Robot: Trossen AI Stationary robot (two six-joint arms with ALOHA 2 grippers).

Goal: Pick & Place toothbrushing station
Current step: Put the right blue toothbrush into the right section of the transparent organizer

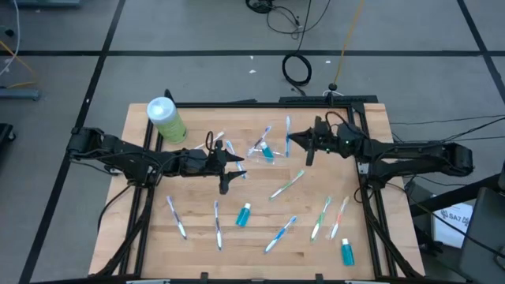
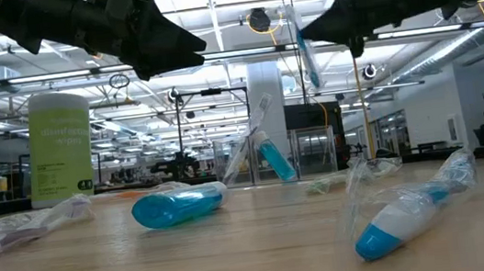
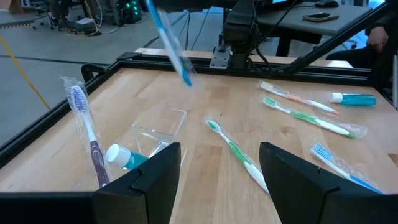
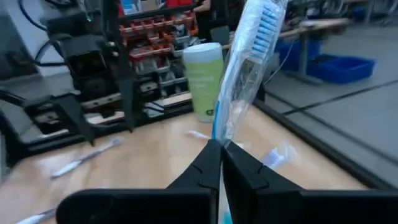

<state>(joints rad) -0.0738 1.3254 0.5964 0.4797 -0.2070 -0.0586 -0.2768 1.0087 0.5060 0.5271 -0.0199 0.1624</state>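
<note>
Right gripper [image 4: 221, 163] — clamped on blue toothbrush [image 4: 247, 62]

In the right wrist view the blue toothbrush [image 4: 245, 74] runs off the top edge, and its lower end is hidden between the closed fingers [image 4: 199, 171] of the right pincer [image 4: 221, 149]. In the low view both arms are cut off above. The print on the green canister [image 2: 60, 147] is too blurred to read.

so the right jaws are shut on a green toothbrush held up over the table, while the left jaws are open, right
Not quite: the toothbrush in the right gripper is blue, not green, as the right wrist view shows. The rest holds: its jaws are shut on the wrapped brush above the table, and the left gripper stands open.
</note>
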